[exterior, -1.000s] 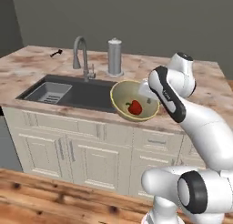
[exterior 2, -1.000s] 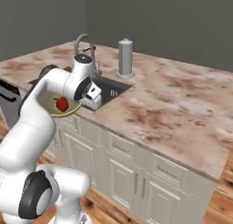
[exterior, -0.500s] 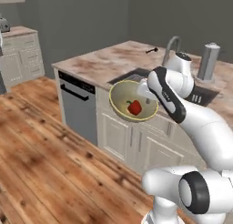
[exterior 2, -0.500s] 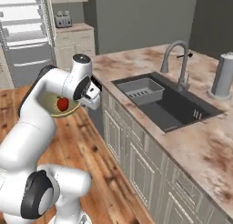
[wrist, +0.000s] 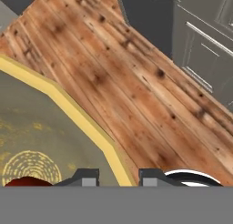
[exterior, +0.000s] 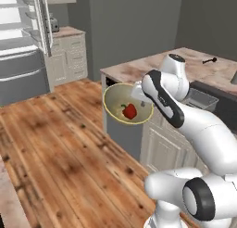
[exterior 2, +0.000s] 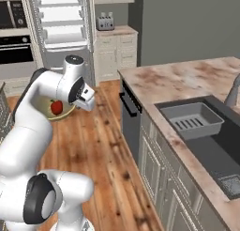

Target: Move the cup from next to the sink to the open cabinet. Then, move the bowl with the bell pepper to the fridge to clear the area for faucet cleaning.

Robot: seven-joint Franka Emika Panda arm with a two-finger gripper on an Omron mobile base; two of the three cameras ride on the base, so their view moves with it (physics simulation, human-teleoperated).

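My gripper (exterior: 142, 95) is shut on the rim of the pale yellow-olive bowl (exterior: 115, 102), held in the air over the wooden floor. The red bell pepper (exterior: 130, 111) lies inside the bowl. From the right base view the bowl (exterior 2: 62, 114) and the bell pepper (exterior 2: 56, 107) sit partly behind my arm, with the gripper (exterior 2: 78, 104) at the rim. In the hand view the yellow rim of the bowl (wrist: 82, 119) runs down between the fingertips of the gripper (wrist: 119, 177). The fridge (exterior 2: 61, 26) stands open at the far side of the room, also the fridge (exterior: 25, 41). The sink (exterior 2: 208, 131) lies to my right.
The island counter (exterior 2: 187, 75) with a dark dishwasher front (exterior 2: 129, 113) runs along my right side. Wooden floor (exterior: 55, 143) stretches toward the fridge. A black oven (exterior 2: 16, 47) stands left of the fridge and a toaster (exterior 2: 105, 22) on a counter to its right.
The whole scene has swung: the base has turned away from the sink, and the floor and the open fridge have come into view. The bowl with the pepper stays in my gripper.
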